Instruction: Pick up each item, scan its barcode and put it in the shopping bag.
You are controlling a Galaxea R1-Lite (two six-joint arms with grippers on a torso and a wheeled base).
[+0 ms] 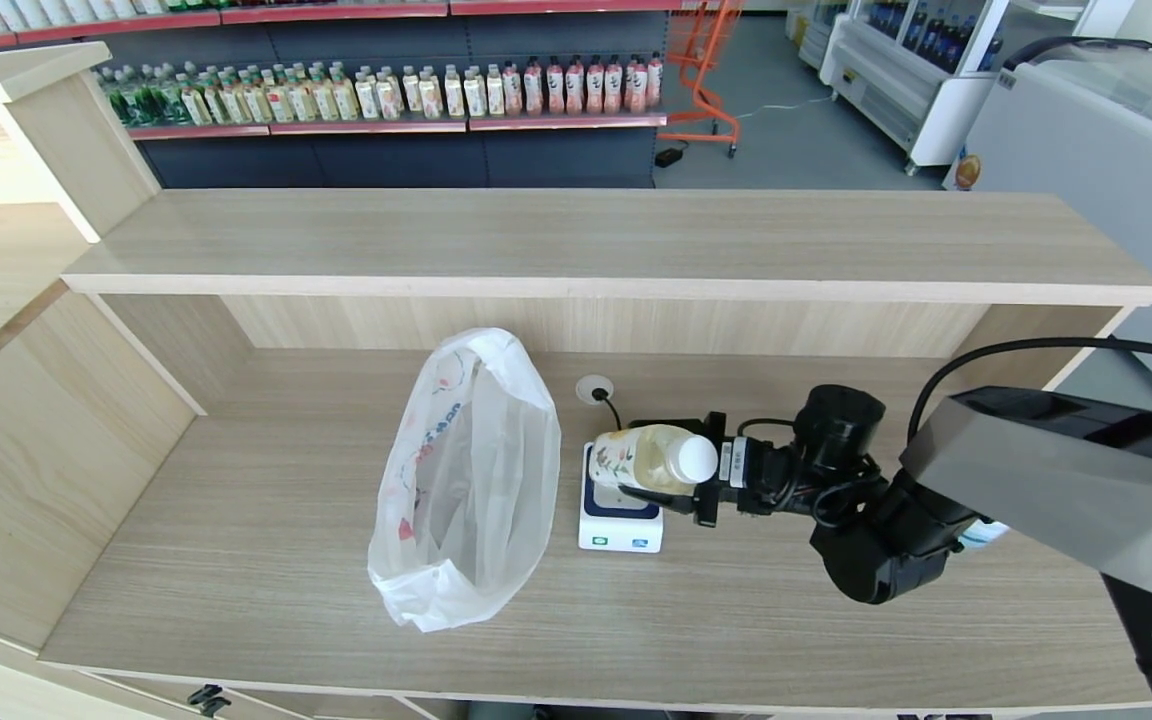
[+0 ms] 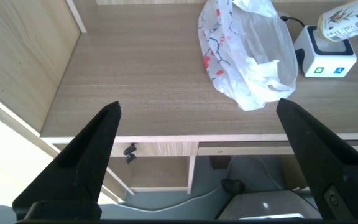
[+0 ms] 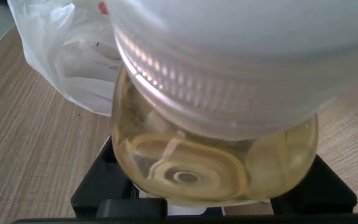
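My right gripper (image 1: 671, 460) is shut on a bottle of pale yellow drink (image 1: 641, 459) with a white cap (image 1: 692, 459) and a flowered label. It holds the bottle on its side just above the white barcode scanner (image 1: 620, 520), base toward the bag. In the right wrist view the cap (image 3: 241, 56) and the yellow liquid of the bottle (image 3: 216, 162) are very close to the camera. The white plastic shopping bag (image 1: 466, 480) stands open to the left of the scanner. My left gripper (image 2: 197, 162) is open above the counter's front edge, well away from the bag (image 2: 247, 56).
The scanner's black cable runs to a round grommet (image 1: 594, 388) at the back of the wooden counter (image 1: 256, 540). A raised wooden ledge (image 1: 616, 245) runs along the back and a side wall (image 1: 46, 470) closes the left. Shelves with drink bottles stand behind.
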